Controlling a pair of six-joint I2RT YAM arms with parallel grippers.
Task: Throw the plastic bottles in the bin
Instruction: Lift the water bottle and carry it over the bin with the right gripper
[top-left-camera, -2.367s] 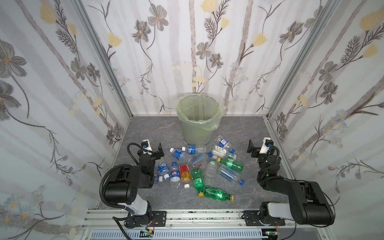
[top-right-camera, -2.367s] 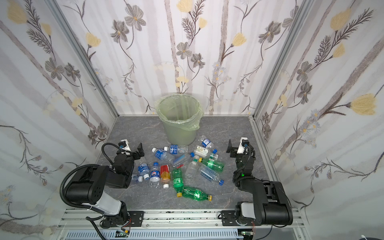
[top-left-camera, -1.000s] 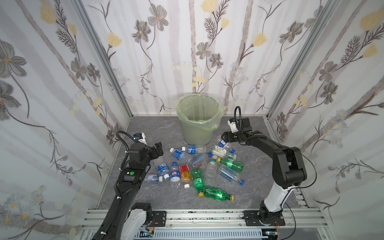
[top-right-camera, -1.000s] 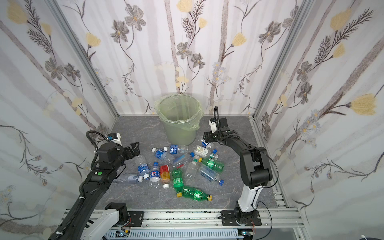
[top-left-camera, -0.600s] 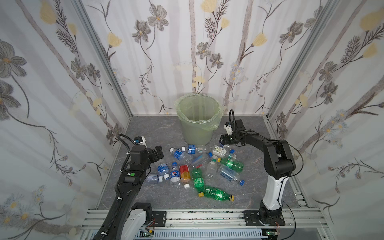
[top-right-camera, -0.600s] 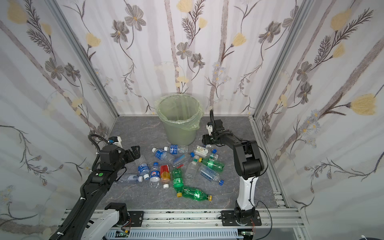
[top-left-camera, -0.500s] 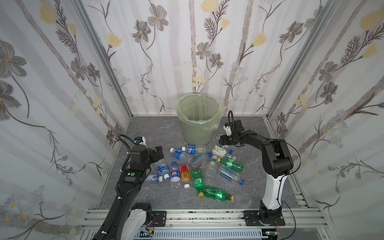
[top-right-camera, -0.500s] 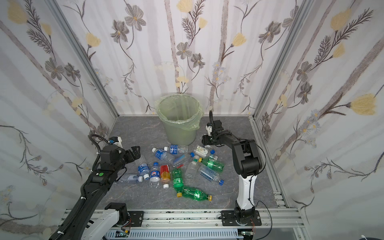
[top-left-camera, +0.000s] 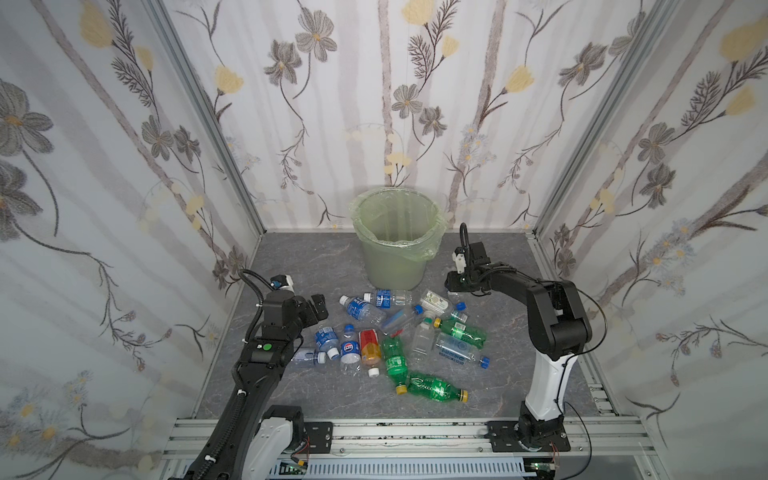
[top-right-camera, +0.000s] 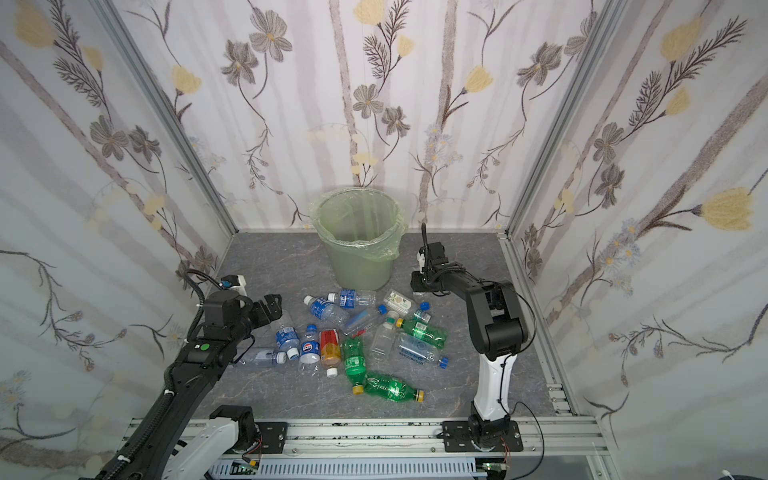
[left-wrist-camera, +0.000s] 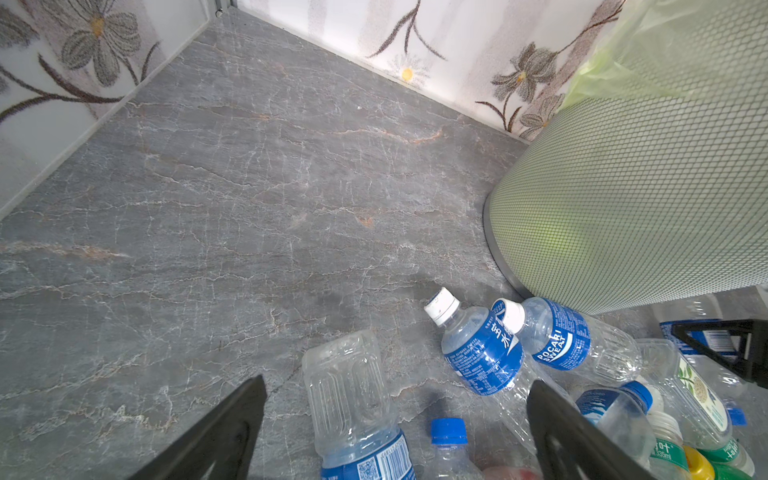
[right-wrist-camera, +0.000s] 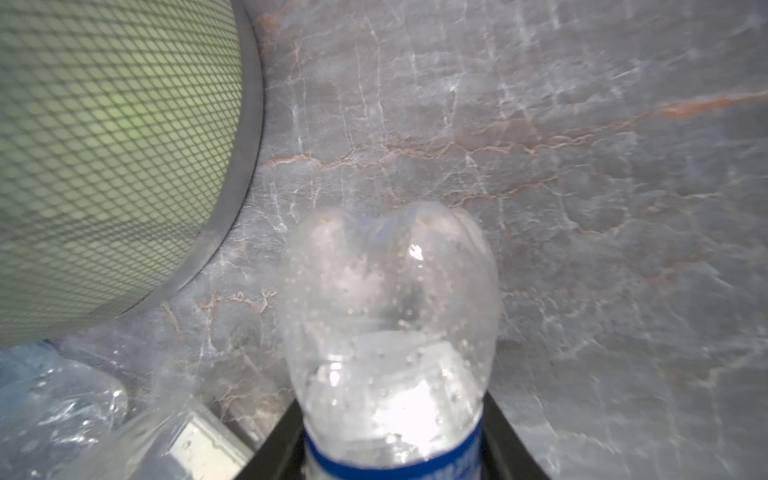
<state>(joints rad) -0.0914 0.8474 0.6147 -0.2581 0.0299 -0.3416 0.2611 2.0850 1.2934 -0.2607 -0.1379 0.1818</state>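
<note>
My right fingers (right-wrist-camera: 500, 451) pinch a clear bottle (right-wrist-camera: 390, 332) low over the counter (right-wrist-camera: 582, 166), beside the bin (top-left-camera: 392, 266). I'd lift well above it, then release over the middle. Left fingers (left-wrist-camera: 232, 432) gape wide above the pile (top-left-camera: 370, 345).

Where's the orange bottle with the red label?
In both top views the orange bottle lies in front of the bin, between a blue-label bottle on its left and a green bottle on its right.
</note>
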